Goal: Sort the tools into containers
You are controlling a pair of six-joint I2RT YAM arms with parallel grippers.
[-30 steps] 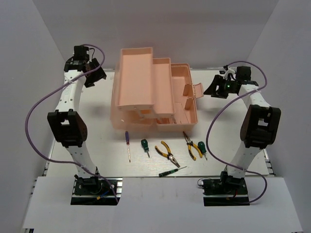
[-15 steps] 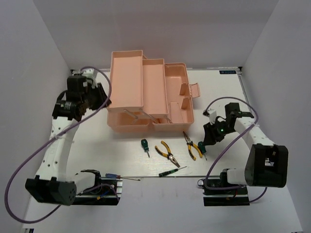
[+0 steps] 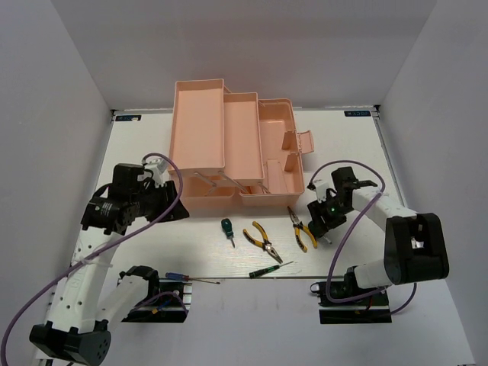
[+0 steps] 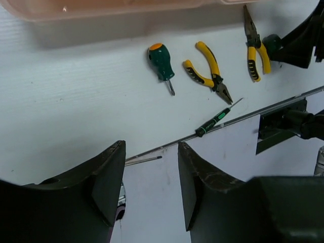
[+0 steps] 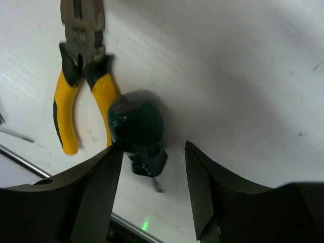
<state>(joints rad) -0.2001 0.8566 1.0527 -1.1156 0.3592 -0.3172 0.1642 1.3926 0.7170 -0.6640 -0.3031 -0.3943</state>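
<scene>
Pliers (image 3: 262, 240): two; screwdrivers (image 3: 226, 227): four; left end effector (image 4: 152, 152) apart; right end effector (image 5: 153, 148) apart.

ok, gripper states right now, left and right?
Left gripper: open, empty.
Right gripper: open, fingers either side of the green screwdriver, not clamped on it.

hand (image 5: 152, 174) open over stubby green screwdriver (image 5: 136, 126), touching yellow-black pliers (image 5: 83, 86) on white table (image 5: 243, 66).
</scene>
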